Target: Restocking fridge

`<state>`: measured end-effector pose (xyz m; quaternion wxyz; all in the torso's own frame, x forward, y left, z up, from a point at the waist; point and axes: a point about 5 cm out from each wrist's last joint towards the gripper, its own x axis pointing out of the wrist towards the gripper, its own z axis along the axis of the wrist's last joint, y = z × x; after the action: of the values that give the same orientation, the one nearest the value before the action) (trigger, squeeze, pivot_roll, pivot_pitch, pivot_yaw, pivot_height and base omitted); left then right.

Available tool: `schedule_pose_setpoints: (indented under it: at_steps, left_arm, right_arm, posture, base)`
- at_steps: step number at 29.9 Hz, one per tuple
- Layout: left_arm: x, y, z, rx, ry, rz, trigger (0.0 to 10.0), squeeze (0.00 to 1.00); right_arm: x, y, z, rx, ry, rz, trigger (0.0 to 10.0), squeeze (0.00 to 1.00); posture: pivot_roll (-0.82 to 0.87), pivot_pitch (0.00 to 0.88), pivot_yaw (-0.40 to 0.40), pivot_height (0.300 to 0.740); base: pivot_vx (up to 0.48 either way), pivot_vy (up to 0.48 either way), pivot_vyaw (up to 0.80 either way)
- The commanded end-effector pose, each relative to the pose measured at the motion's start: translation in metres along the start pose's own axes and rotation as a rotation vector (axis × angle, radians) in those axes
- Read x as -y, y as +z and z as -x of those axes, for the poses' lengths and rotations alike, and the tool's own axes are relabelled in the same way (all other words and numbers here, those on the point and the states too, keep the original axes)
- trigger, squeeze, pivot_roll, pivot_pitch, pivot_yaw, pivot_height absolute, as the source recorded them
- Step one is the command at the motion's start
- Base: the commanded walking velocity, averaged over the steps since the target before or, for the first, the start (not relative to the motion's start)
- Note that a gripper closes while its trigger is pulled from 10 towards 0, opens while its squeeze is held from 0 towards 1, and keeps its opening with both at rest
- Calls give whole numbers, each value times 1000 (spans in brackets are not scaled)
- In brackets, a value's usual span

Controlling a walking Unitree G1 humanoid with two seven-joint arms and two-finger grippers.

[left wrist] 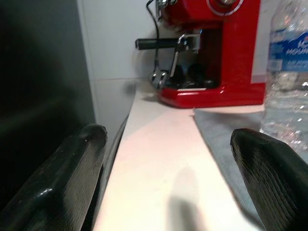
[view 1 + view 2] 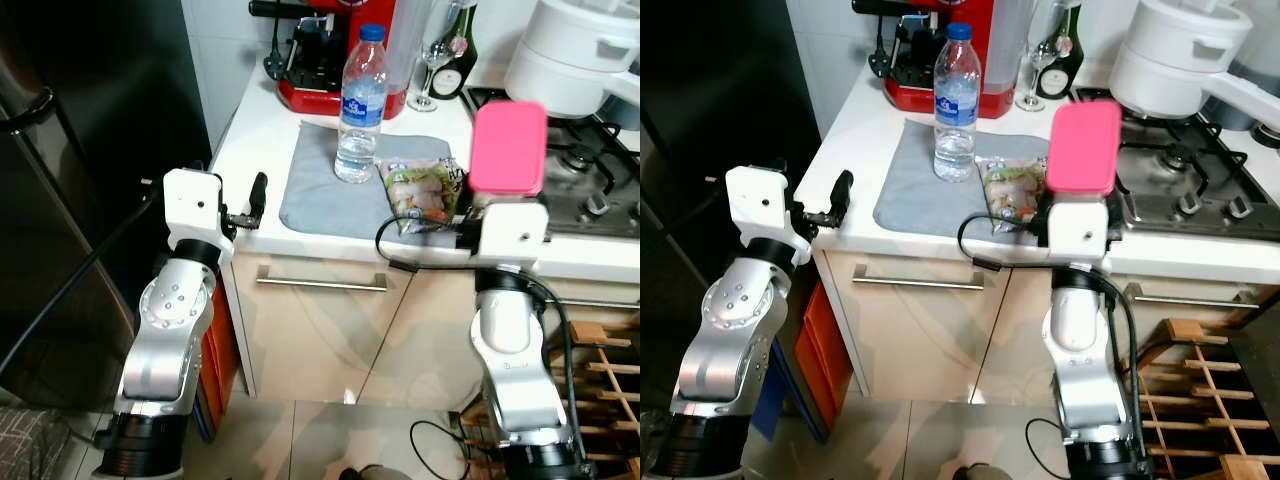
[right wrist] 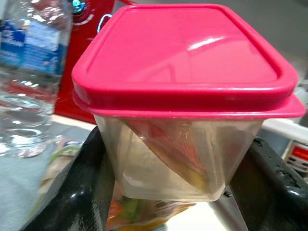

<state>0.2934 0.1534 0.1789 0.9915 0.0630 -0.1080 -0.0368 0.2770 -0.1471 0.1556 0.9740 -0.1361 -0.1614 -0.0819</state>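
- Writing first: I can make out a blue label on the water bottle (image 2: 360,103) at upper centre of the head view; in the left wrist view its white letters are cut off and blurred, so I can't read a brand. The bag of food (image 2: 425,192) has print I can't read either.
- My right hand (image 3: 180,192) is closed on the clear container with the pink lid (image 2: 508,147); its black fingers (image 3: 84,192) press both side walls. I see it raised at right of centre in the head view, in front of the white surface (image 2: 262,120) and the stove.
- My left hand (image 1: 168,187) is spread wide and holds nothing; it sits at the left end of the surface, at centre left of the frame, its fingers (image 1: 62,178) pointing along the top toward the red coffee machine (image 1: 211,53).
- On the surface a grey cloth (image 2: 320,185) lies under the bottle, with the bag just right of it on the cloth's edge.
- At the top of the frame I see the coffee machine, a wine glass (image 2: 428,60) and a dark bottle (image 2: 458,55) against the white wall.
- Upper right holds a gas stove (image 2: 590,170) with a white pot (image 2: 565,55).
- A dark fridge (image 2: 70,180) fills the left side; beige cabinet fronts with a metal handle (image 2: 320,283) sit below the surface, and a wooden rack (image 2: 600,370) stands at lower right.
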Motion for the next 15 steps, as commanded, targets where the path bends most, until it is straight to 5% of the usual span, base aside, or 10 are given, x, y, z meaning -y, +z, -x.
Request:
schedule_pose_setpoints:
  at_steps: [1, 15]
  left_arm:
    - [2, 6, 1, 23, 13, -13, 10000, 0]
    - [6, 9, -23, 48, -21, 27, 10000, 0]
  right_arm:
    - [-1, 2, -3, 12, 10, -13, 0, 12]
    - [-11, -15, -27, -77, 5, -165, 0, 0]
  posture:
    - [-48, 0, -63, 740]
    - [-66, 0, 12, 740]
  base:
    - [0, 0, 0]
    - [0, 0, 0]
